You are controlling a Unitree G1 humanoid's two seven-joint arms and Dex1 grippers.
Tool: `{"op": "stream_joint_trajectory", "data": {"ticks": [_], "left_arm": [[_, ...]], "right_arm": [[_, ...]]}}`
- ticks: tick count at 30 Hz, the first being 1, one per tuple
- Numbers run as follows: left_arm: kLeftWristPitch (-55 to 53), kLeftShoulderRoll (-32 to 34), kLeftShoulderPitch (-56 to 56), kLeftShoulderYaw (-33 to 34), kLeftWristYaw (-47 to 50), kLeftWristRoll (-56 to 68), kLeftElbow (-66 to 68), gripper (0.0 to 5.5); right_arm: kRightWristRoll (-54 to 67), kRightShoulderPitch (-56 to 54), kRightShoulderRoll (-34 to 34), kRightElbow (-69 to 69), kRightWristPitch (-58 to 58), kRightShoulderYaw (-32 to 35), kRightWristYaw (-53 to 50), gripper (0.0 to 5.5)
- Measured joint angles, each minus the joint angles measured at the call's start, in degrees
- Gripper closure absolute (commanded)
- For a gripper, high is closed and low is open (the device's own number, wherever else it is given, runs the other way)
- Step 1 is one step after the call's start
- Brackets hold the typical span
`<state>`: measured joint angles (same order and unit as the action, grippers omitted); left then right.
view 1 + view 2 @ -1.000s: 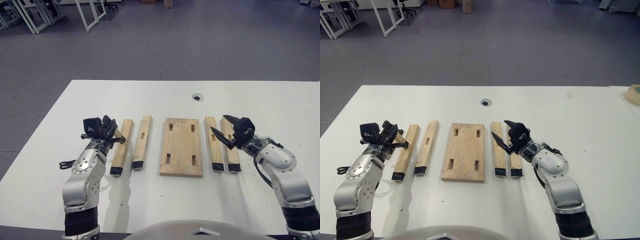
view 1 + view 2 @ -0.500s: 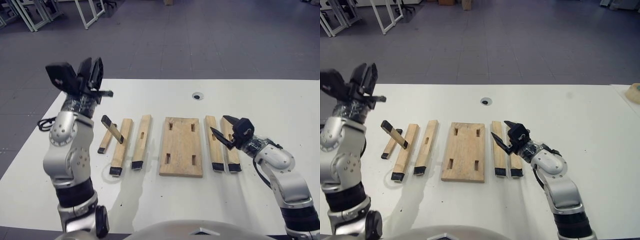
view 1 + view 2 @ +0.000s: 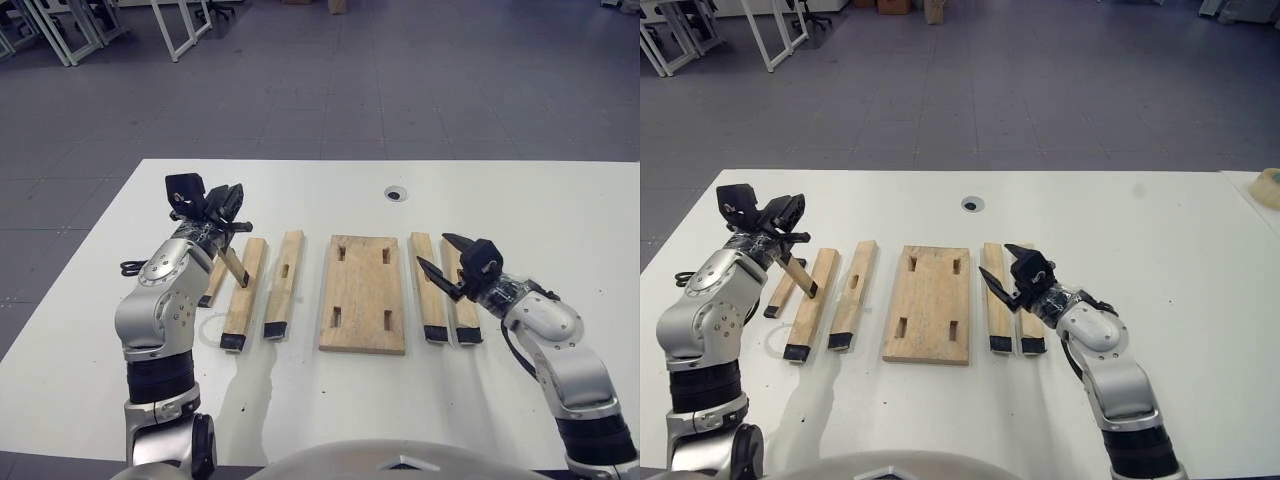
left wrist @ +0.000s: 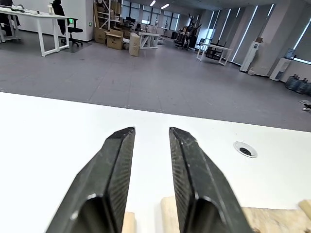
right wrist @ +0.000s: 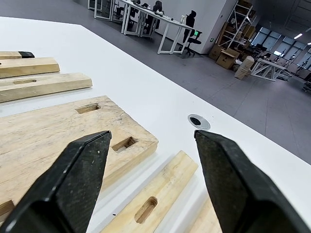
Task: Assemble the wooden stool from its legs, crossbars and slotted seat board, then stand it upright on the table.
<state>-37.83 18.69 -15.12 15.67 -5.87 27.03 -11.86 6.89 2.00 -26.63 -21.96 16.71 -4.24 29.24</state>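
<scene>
The left arm hides part of the flat crossbar (image 3: 211, 284), and whether the slanted crossbar (image 3: 234, 268) over it touches the outer left leg (image 3: 243, 295) cannot be told. The right gripper (image 5: 153, 136), spread wide with nothing in it, hovers over and covers the far ends of the inner right leg (image 3: 429, 290) and outer right leg (image 3: 464, 308). These lie at 3 o'clock of the seat board (image 3: 362, 292), whose four slots are open. The inner left leg (image 3: 284, 284) lies at its 9 o'clock. The left gripper (image 4: 151, 131), narrowly parted and holding nothing, hangs above the crossbars. A cable port (image 3: 397, 194) sits at 12 o'clock on the white table (image 3: 560, 220).
</scene>
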Motion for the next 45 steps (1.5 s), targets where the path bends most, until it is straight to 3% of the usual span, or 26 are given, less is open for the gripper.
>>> {"op": "stream_joint_trajectory", "data": {"ticks": [4,11,13,18,22,30,36,41,45], "left_arm": [[-0.63,0.26,-0.62,-0.13,0.32,-0.68,-1.47,4.21],[-1.04,0.4,-10.16,0.34,4.71,-0.96,-17.34,4.21],[-0.99,0.4,-9.74,-0.31,5.53,-2.86,-18.58,3.87],[6.26,-0.57,7.52,-5.42,4.73,-9.78,-24.48,3.03],[21.02,-1.21,26.34,-8.69,1.28,-16.69,-25.63,2.38],[33.95,-4.21,40.91,-8.73,-2.0,-19.14,-20.89,1.02],[36.16,-6.84,46.56,-8.7,-5.07,-17.12,-7.02,0.98],[34.7,-5.71,46.11,-8.53,-6.03,-17.95,-3.8,0.98],[31.39,-5.24,46.18,-8.77,-6.73,-18.16,-3.87,1.58]], "right_arm": [[-0.01,0.81,0.01,-0.13,0.0,-0.16,-0.04,2.35],[-0.04,1.36,0.08,-0.52,0.0,-0.68,-0.16,2.35],[-0.03,1.39,0.37,-0.57,0.0,-1.1,-0.14,2.35],[-0.06,1.7,0.8,-0.81,-0.03,-1.02,-0.52,2.35],[-0.45,2.83,1.32,-1.09,-0.03,-1.18,-1.5,2.35],[-0.74,3.83,1.15,-1.12,-0.26,-1.11,-1.51,2.35],[-1.72,3.8,1.02,-0.66,-0.57,-1.12,-1.31,2.35],[-2.13,3.78,1.01,-0.29,-0.64,-1.11,-1.03,2.35],[-2.15,3.78,1.0,-0.24,-0.66,-1.05,-0.72,2.35]]}}
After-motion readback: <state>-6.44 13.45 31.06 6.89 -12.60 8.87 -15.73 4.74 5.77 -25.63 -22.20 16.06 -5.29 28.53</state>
